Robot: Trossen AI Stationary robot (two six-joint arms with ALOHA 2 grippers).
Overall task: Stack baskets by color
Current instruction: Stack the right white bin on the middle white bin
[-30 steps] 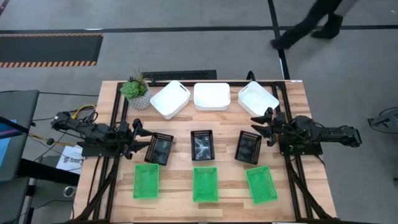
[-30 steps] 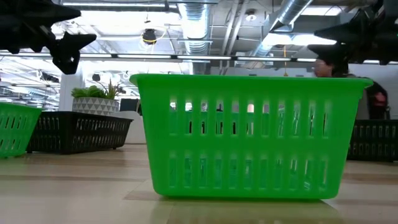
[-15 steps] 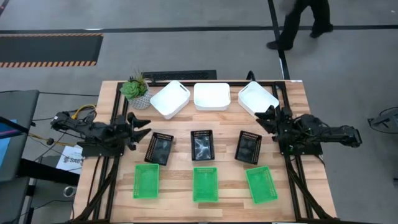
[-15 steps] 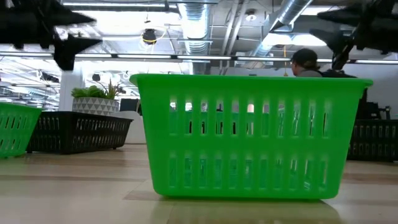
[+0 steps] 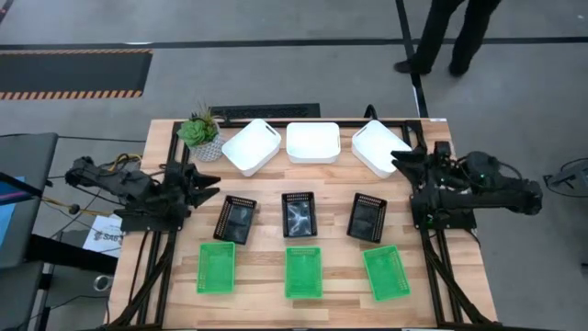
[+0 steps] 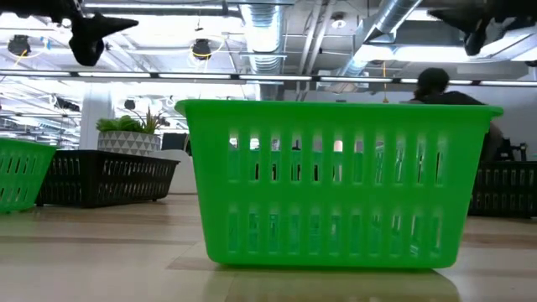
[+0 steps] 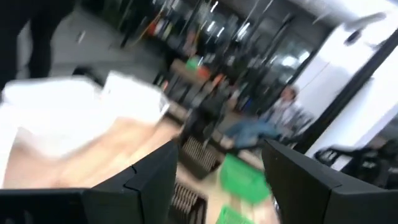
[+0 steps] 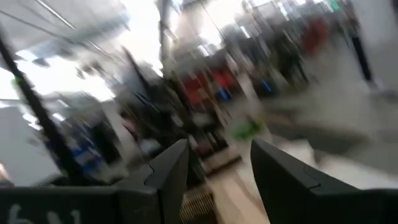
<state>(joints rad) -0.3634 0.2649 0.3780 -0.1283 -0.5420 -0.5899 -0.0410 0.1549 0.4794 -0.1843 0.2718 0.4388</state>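
**Overhead, nine baskets in three rows; both grippers empty**

Overhead, three white baskets (image 5: 313, 142) line the far row, three black baskets (image 5: 298, 214) the middle and three green baskets (image 5: 302, 272) the near row, none stacked. Only that view shows the left gripper (image 5: 209, 187) near the left black basket and the right gripper (image 5: 401, 158) beside the right white basket. Wrist views show both with fingers spread, holding nothing. At table level one green basket fills the view, a plant (image 6: 126, 132) and a person (image 6: 445, 88) behind it.

Paper (image 5: 99, 236) beside table: print seemingly illegible.
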